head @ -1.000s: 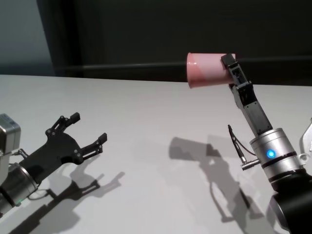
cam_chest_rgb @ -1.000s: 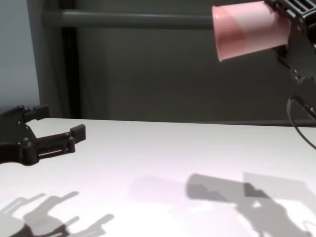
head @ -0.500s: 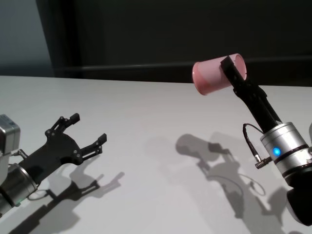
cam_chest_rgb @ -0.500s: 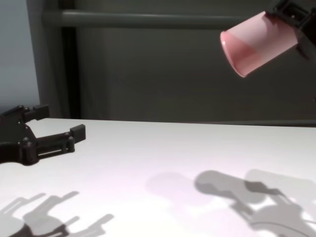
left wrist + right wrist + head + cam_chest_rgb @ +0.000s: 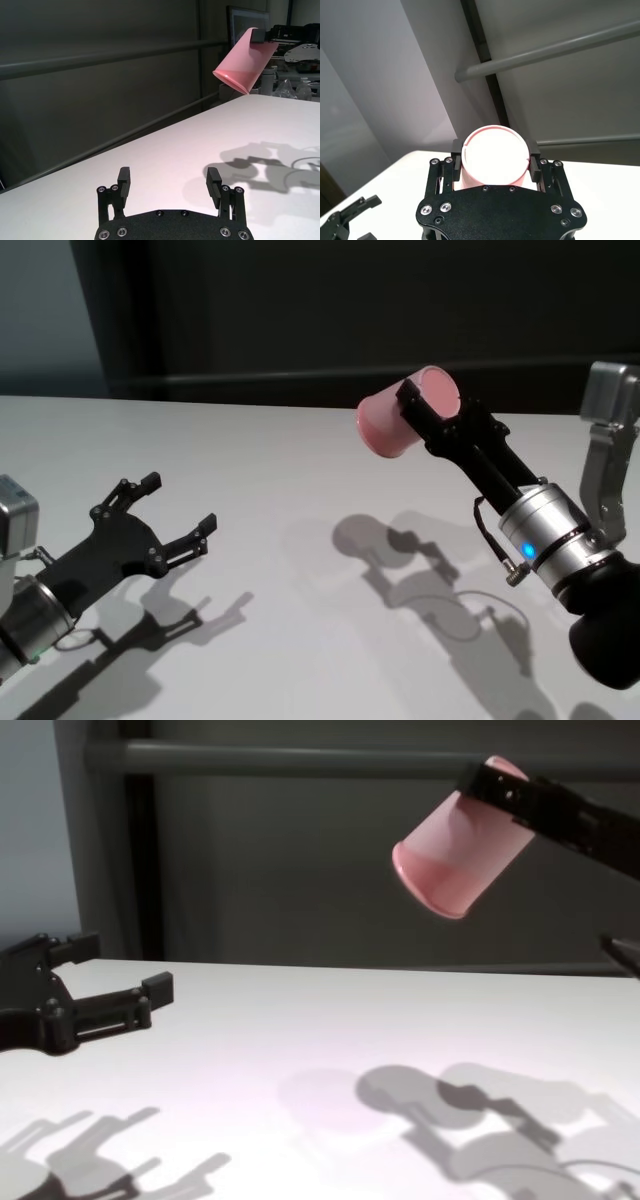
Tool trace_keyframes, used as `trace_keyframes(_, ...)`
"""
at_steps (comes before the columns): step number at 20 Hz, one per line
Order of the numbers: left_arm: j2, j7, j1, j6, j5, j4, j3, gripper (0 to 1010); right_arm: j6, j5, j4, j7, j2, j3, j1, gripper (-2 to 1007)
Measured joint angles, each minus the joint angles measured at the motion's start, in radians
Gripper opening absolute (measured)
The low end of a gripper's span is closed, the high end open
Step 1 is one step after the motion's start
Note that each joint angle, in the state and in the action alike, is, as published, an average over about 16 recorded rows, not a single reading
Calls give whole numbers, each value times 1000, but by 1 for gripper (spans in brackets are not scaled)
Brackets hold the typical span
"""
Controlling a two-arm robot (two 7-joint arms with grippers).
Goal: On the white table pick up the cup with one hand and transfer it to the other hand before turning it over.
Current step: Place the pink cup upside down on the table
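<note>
Head view: the right gripper is clenched on the cup, held in the air above the far right of the white worktop, its mouth tilted down and leftward. The left gripper hovers low at the near left, released and empty.

Chest view: the cup hangs well apart from the left gripper.

Right wrist view: fingers press both sides of the cup.

Setting the cup down seems under way; next, the right arm must lower it to the worktop so the right jaws can release the cup.
</note>
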Motion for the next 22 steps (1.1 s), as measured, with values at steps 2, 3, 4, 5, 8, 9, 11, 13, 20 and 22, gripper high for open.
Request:
trace_keyframes(2,0,0,0,0,0,0,0,1001,30,-36,3,-14,5,-19,13,736)
trace_keyframes(3,0,0,0,0,0,0,0,1001,45,-52,5,-20,6,-29,19,736)
trace_keyframes(4,0,0,0,0,0,0,0,1001,60,-68,7,-25,8,-38,25,736)
trace_keyframes(5,0,0,0,0,0,0,0,1001,75,-83,10,-30,9,-47,31,736)
trace_keyframes(8,0,0,0,0,0,0,0,1001,116,-122,20,-41,11,-74,46,736)
trace_keyframes(9,0,0,0,0,0,0,0,1001,129,-135,25,-44,11,-83,52,736)
trace_keyframes(11,0,0,0,0,0,0,0,1001,152,-159,34,-47,10,-100,61,736)
trace_keyframes(13,0,0,0,0,0,0,0,1001,172,-182,44,-49,9,-116,70,736)
trace_keyframes(20,0,0,0,0,0,0,0,1001,212,-247,87,-42,0,-159,94,736)
trace_keyframes(22,0,0,0,0,0,0,0,1001,219,-262,100,-38,-4,-168,99,736)
